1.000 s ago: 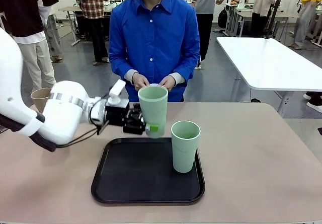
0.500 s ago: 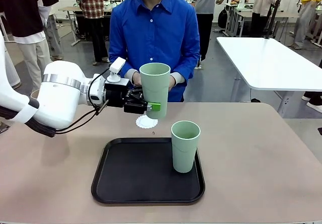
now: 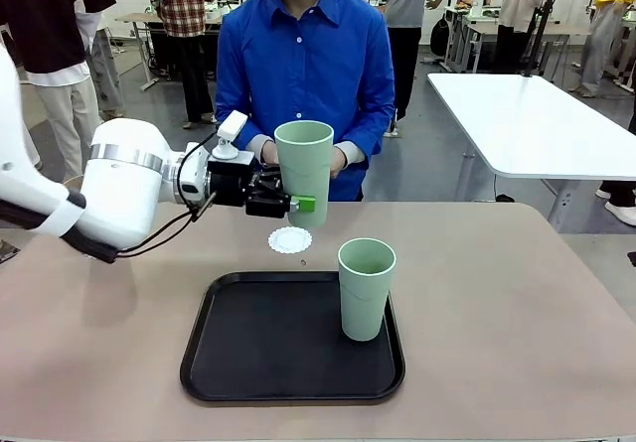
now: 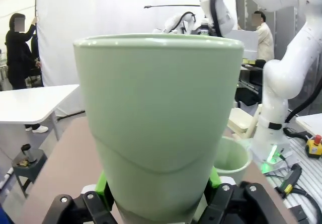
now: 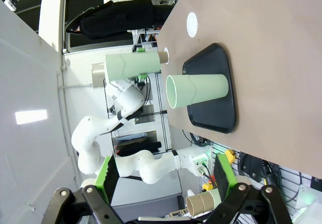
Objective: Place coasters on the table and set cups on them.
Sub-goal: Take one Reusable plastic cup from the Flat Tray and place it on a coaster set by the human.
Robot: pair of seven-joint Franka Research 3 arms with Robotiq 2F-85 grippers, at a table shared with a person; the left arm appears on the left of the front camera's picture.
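My left gripper (image 3: 298, 204) clamped low on mint cup (image 3: 304, 164), held aloft. Doily coaster (image 3: 289, 240) on table (image 3: 497, 293), just below fingers. Step: lifting cup. Next: centre base, lower, release. Right gripper (image 5: 165, 176) fingers apart, empty.

You see one pale mint green cup (image 3: 303, 169), a second cup (image 3: 366, 288) the same green, a white lacy-edged coaster (image 3: 289, 240), a black tray (image 3: 248, 358), a beige-tan table (image 3: 517, 313).

Tan table (image 3: 497, 303), blk tray (image 3: 268, 348) mid-table, 1 coaster (image 3: 289, 240) just beyond
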